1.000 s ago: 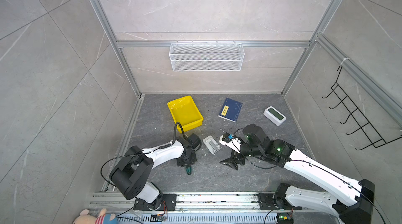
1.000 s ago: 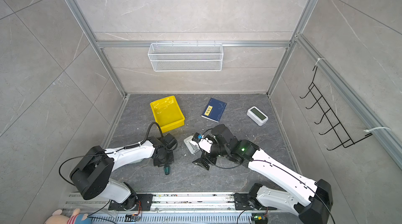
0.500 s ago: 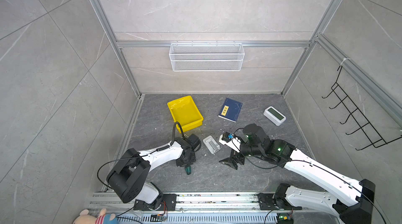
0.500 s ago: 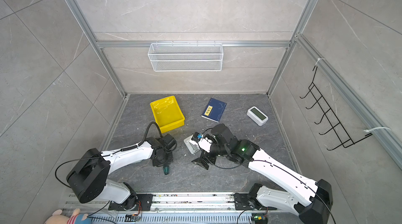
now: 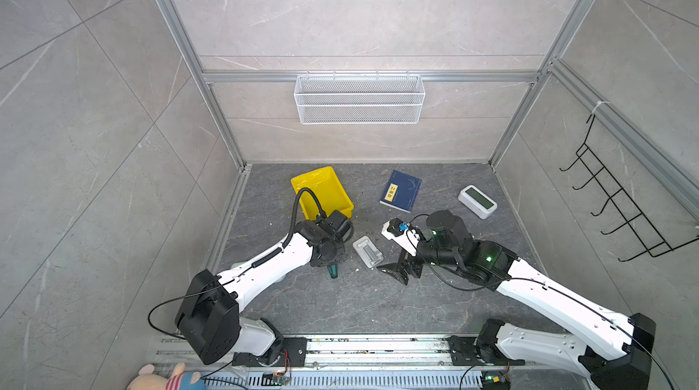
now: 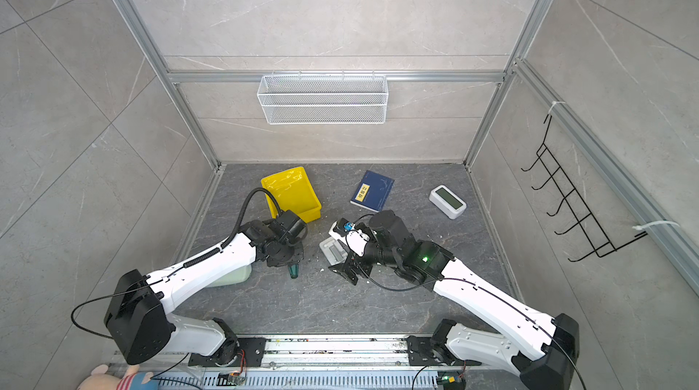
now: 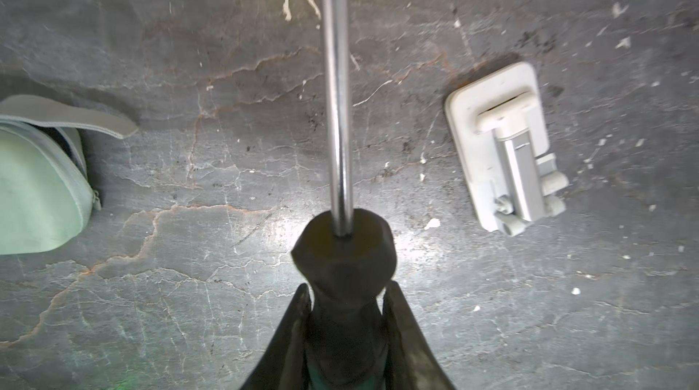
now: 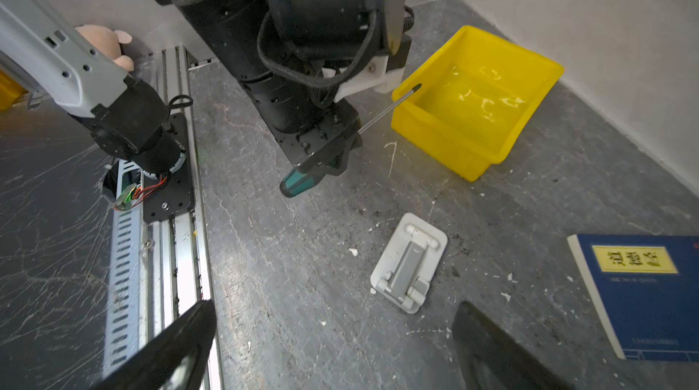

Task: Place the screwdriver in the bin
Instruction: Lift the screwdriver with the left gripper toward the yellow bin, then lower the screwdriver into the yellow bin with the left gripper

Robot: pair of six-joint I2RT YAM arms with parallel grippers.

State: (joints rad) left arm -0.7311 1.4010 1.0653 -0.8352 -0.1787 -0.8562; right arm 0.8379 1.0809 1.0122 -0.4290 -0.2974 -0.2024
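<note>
Update: left pincer [image 7: 348,316] is clamped tight on the screwdriver [image 8: 300,182], jaws on either side of the black collar of the handle, shaft running straight out ahead of the fingers. Change versus half a second back: in both top views the wrist and the green handle end [image 5: 333,272] now sit noticeably closer to the bin [image 5: 302,180] than they did, so I read this as pick done, carry under way. From the right wrist view the tool looks clear of the floor, tilted, handle end low behind the pincer, tip high and forward. The tip [image 8: 418,86] lines up with the near rim corner of the bin [image 8: 472,165]; I can't tell from that one angle whether it is already over the rim or just short of it. Bin is just ahead of the left pincer, along the shaft line, and looks empty. Grip seems solid, I see no slip in the jaws. Right pincer [image 8: 333,346] is wide, holds nothing, and has shifted a little forward; the stand [image 8: 408,263] lies on the floor just ahead of it, untouched. What's left, as I judge it: push a bit further forward so the whole tool clears the near wall, then let go. Risk I'm watching: tip catching the rim and nudging the bin.
</note>
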